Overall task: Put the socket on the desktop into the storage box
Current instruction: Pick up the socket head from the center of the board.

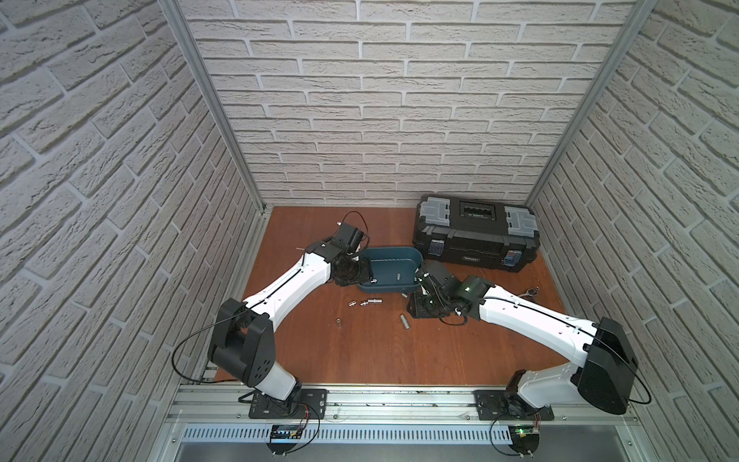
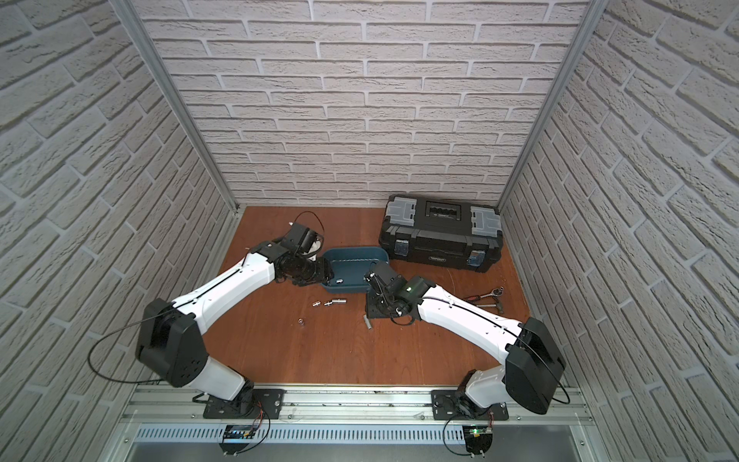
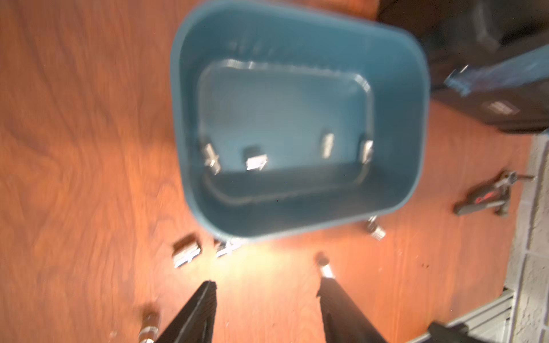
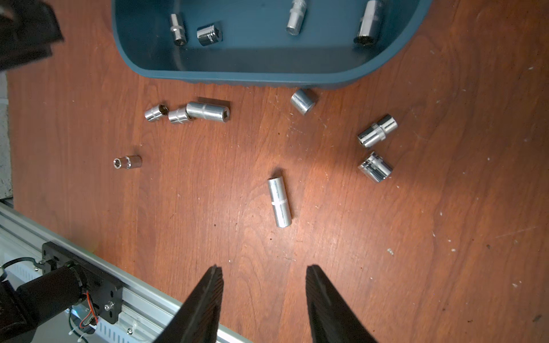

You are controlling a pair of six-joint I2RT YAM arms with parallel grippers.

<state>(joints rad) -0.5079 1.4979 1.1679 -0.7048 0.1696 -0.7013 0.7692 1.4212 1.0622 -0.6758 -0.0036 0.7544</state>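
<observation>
Black fingers of the right gripper (image 4: 264, 268) fill the foreground of the right wrist view, spread apart with nothing between them, hanging over the desktop (image 4: 178, 213). Dead ahead of that gap lies the long socket (image 4: 279, 202), flat on its side. I'd call that the next pick: the fingers look lined up to straddle it across its narrow width.

Beyond it, more work waits on the wood. We've got a cluster of three sockets (image 4: 208, 111) touching one another, a lone small socket (image 4: 127, 162), and a stubby socket (image 4: 303, 101) just beside the wall of the storage box (image 4: 252, 75). Two chunky sockets (image 4: 375, 167) lie off to one side.

Inside the box, four sockets (image 4: 209, 35) lie on the floor, so by my count the job is roughly a third done.

Over to the left gripper (image 3: 267, 282): open too, and empty. It sits at the box's end nearest its own arm, a spot that suits dropping in rather than picking up. Its wrist view is blurred.

At the back, the black toolbox (image 1: 476, 240) sits shut, no part of this job.
</observation>
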